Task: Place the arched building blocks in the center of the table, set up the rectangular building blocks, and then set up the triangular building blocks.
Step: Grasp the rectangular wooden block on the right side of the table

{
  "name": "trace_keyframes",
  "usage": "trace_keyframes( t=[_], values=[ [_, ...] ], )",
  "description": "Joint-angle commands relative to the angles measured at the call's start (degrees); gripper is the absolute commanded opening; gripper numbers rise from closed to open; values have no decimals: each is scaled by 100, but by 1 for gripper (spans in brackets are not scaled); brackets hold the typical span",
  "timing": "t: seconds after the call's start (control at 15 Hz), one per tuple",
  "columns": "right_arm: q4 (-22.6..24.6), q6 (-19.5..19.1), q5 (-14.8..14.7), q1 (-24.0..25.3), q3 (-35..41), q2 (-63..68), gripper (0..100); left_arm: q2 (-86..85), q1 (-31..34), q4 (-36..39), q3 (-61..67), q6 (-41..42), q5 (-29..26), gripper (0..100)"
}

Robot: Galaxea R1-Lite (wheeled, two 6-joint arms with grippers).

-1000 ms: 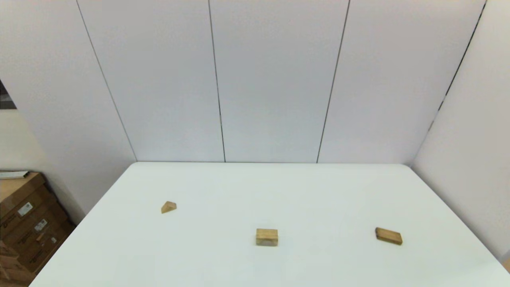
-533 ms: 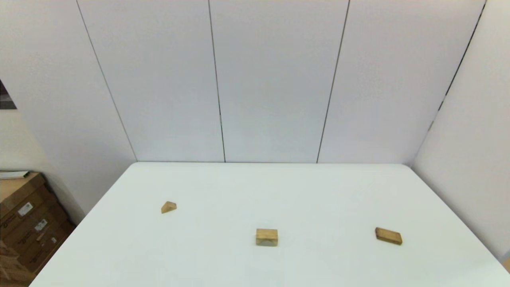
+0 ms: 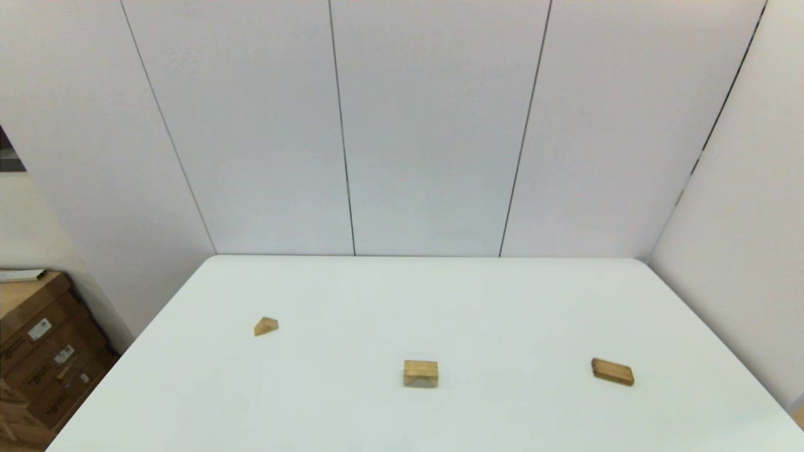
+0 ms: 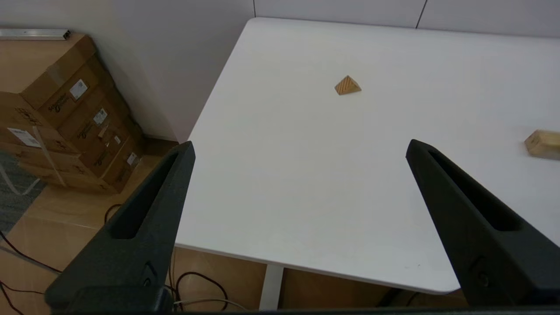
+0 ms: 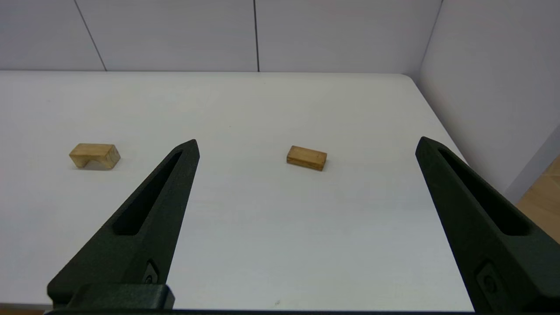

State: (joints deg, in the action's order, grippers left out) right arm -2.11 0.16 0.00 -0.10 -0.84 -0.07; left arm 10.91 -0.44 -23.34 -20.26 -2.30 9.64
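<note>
The arched block [image 3: 421, 373] [image 5: 95, 155] stands on its two legs near the middle of the white table [image 3: 402, 295], toward the front. The rectangular slab [image 3: 612, 371] [image 5: 306, 157] lies flat to its right. The triangular wedge [image 3: 266, 326] [image 4: 348, 85] sits at the left. Neither arm shows in the head view. My left gripper [image 4: 299, 146] is open and held back beyond the table's near left corner, well short of the wedge. My right gripper [image 5: 306, 144] is open too, hanging short of the slab with nothing between its fingers.
Stacked cardboard boxes [image 3: 38, 351] [image 4: 65, 118] stand on the floor left of the table. White wall panels close the back and right sides. Cables [image 4: 188, 284] lie on the floor under the table's near left corner.
</note>
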Motion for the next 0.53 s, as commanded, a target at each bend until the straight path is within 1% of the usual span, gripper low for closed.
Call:
trace_keyframes(
  t=[0.07,0.2,0.27,0.33,0.53],
  values=[
    [0,2,0,1,5,7,100,-1091,-18,462,998,723,-472,100],
    [0,2,0,1,5,7,100,-1082,-9,999,1341,863,-525,100],
    [0,2,0,1,5,7,100,-1082,-9,1280,1464,960,-797,100],
    [0,2,0,1,5,7,100,-1091,-9,1385,1604,960,-1087,100],
    [0,2,0,1,-4,7,100,-1091,-9,1649,1754,846,-1158,100]
  ],
)
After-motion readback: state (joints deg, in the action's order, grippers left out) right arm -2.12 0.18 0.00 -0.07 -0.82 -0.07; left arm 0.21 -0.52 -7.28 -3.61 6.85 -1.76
